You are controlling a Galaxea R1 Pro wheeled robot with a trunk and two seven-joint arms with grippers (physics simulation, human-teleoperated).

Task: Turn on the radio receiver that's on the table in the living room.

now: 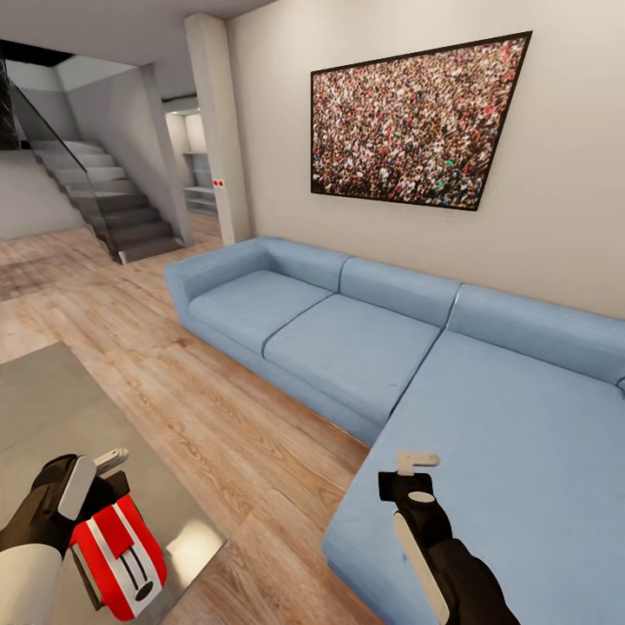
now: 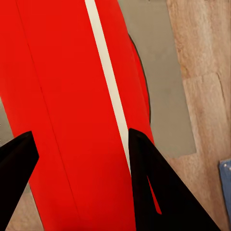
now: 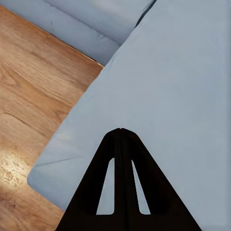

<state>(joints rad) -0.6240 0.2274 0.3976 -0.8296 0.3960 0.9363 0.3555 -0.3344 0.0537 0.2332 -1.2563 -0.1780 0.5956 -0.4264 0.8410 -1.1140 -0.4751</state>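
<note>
Left tool (image 2: 79, 159) spread astride the red radio receiver (image 2: 72, 96), above the table (image 1: 52, 408)

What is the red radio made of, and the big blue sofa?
The radio looks like hard plastic: its red shell is smooth and glossy, with crisp white stripes. The sofa looks like soft cloth, matte blue with faint creases and no shine. These are simulator renders, so both are guesses from the look alone.
</note>
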